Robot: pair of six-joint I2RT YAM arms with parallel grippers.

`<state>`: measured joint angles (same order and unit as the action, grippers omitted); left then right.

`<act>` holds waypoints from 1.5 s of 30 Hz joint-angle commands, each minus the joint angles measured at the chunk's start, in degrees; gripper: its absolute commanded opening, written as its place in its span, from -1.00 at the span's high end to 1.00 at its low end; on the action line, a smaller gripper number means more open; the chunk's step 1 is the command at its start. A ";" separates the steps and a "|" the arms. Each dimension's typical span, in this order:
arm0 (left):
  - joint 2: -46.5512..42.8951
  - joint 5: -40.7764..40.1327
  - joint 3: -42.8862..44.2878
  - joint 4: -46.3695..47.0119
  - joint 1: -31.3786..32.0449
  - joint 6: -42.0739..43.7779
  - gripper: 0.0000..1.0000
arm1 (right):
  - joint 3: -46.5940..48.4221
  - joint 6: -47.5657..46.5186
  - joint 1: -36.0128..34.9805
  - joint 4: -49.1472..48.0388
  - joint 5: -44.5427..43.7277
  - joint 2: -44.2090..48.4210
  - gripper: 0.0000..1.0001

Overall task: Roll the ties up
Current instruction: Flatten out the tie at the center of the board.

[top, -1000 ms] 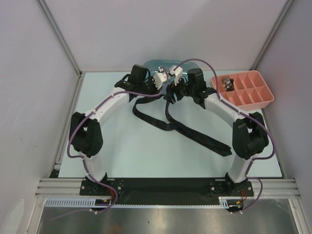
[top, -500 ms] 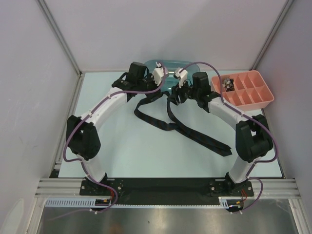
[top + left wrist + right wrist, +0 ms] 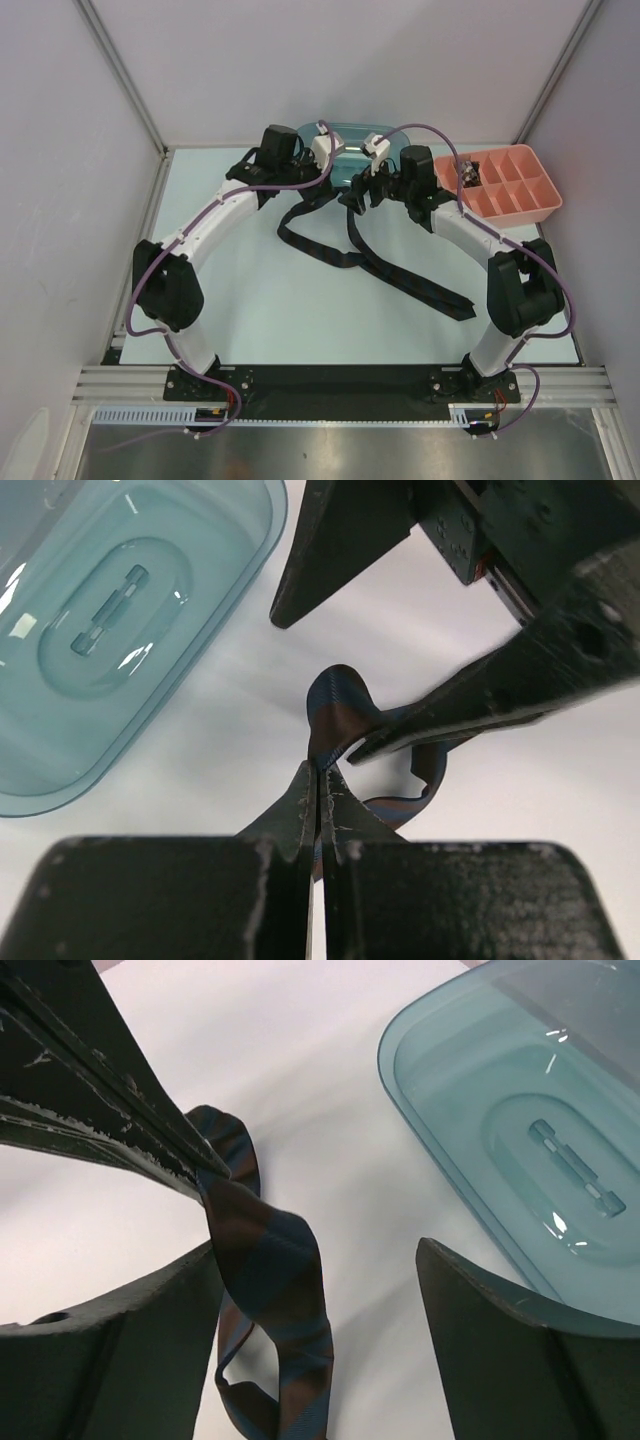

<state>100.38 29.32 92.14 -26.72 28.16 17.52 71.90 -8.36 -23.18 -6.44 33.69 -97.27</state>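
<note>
The left fingers (image 3: 292, 818) are clamped together on a folded end of the tie (image 3: 410, 283). The right fingers (image 3: 500, 1360) stand apart, straddling that fold without gripping it. Over the last second both arms have risen a little, beside the teal tub (image 3: 520, 1130), and the right fingers have widened. The rest of the tie trails across the counter (image 3: 260, 310) toward lower right. Rolling appears barely begun.

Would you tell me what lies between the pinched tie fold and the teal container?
Nothing: between the tie and the teal container only bare table shows, in both wrist views.
</note>
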 commanded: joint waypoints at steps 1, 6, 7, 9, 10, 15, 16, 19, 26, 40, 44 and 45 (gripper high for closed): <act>-3.35 4.33 1.90 1.23 0.58 -2.92 1.00 | 0.08 0.19 -0.38 -3.76 0.06 2.44 -0.42; -5.62 6.53 1.82 0.97 0.58 -4.16 1.00 | 1.05 0.27 -0.02 -3.41 2.08 2.97 0.74; -6.50 6.89 1.30 1.23 0.49 -4.07 0.99 | 1.22 0.62 0.41 -2.62 2.17 3.75 0.95; -8.78 7.41 -1.25 2.54 -0.21 -2.50 0.64 | 0.97 1.33 0.94 -2.62 3.13 5.07 1.00; -11.06 8.64 -2.48 3.25 -2.48 -1.79 0.28 | 0.01 0.81 1.38 -2.70 3.39 6.99 1.00; -12.75 19.18 -5.92 -1.09 -14.17 12.90 -0.42 | -4.74 -0.95 3.75 -3.76 6.99 12.80 1.00; -12.32 19.37 -5.48 -4.10 -16.02 17.42 -0.46 | -5.97 -1.39 4.10 -3.67 7.61 13.51 1.00; -10.82 19.37 -4.60 -12.81 -17.44 31.58 -0.52 | -7.65 -3.85 5.33 -2.97 9.28 16.85 1.00; -4.41 19.11 -3.90 -22.13 -14.46 47.59 -0.72 | -10.64 -6.67 8.06 -0.68 11.13 21.77 1.00; 8.16 11.46 -2.49 -23.03 -7.77 62.55 -0.66 | -13.10 -4.91 10.26 -0.42 12.27 27.58 1.00; 10.62 10.76 -1.44 -25.04 -6.37 64.65 -0.62 | -13.27 -4.21 10.61 -0.33 12.19 28.72 1.00; 10.89 11.19 -1.26 -25.57 -5.76 64.66 -0.61 | -13.36 -4.21 10.61 -0.24 11.93 28.89 1.00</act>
<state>110.00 39.33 87.94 -49.43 20.53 77.30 58.83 -13.54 -13.06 -5.39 45.01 -70.78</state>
